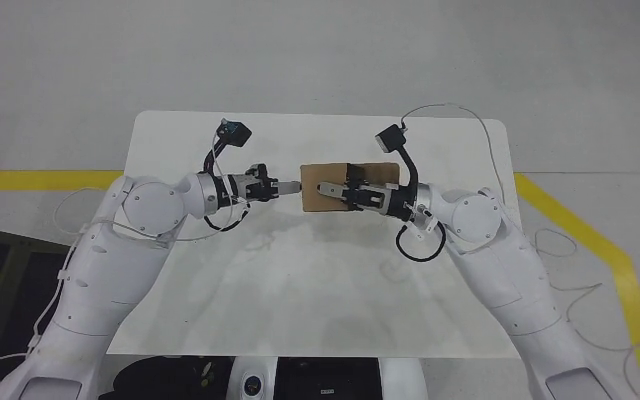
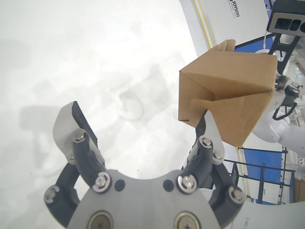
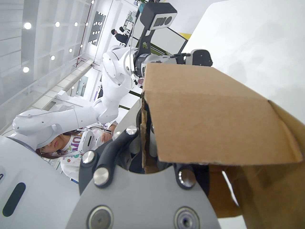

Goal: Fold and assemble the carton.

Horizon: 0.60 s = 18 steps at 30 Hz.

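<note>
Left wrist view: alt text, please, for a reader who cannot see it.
A partly folded brown carton is over the white table, its end flap at the tip of one finger of the open left end effector.

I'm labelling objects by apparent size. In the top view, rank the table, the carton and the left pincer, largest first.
1. table
2. carton
3. left pincer, clearly smaller than the carton

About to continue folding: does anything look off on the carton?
The carton has an end tab sticking out, untucked; one of the fingers of the open left gripper touches it.
</note>
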Each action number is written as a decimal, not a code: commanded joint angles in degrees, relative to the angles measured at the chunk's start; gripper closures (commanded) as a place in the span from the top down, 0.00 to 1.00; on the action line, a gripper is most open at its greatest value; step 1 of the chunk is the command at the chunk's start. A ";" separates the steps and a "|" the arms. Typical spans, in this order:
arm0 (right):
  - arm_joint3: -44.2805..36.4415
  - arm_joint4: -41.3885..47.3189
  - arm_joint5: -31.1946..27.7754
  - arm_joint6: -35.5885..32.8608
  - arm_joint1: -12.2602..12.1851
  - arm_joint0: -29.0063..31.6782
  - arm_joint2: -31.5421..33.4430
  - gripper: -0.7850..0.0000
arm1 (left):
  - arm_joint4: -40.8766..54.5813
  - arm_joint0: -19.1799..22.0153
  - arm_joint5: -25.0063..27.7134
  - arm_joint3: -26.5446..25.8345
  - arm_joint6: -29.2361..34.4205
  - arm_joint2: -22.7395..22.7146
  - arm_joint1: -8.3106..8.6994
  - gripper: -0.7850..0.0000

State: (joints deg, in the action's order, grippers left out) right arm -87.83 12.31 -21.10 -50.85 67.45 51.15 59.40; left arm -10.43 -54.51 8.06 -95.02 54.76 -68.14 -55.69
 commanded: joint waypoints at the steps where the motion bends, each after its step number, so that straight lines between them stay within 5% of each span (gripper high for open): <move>1: 0.46 0.94 -0.50 -0.11 0.17 -0.28 -0.43 0.00 | 0.41 0.14 0.18 0.07 0.42 0.20 -0.03 1.00; 18: 3.30 6.18 -3.12 -1.33 1.27 -1.74 -2.66 0.00 | 6.46 0.51 5.50 3.06 0.06 1.34 -0.53 1.00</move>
State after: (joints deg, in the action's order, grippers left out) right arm -84.62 18.44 -24.12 -52.17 68.67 49.46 56.81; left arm -4.18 -54.07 13.32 -92.15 54.81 -66.96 -56.19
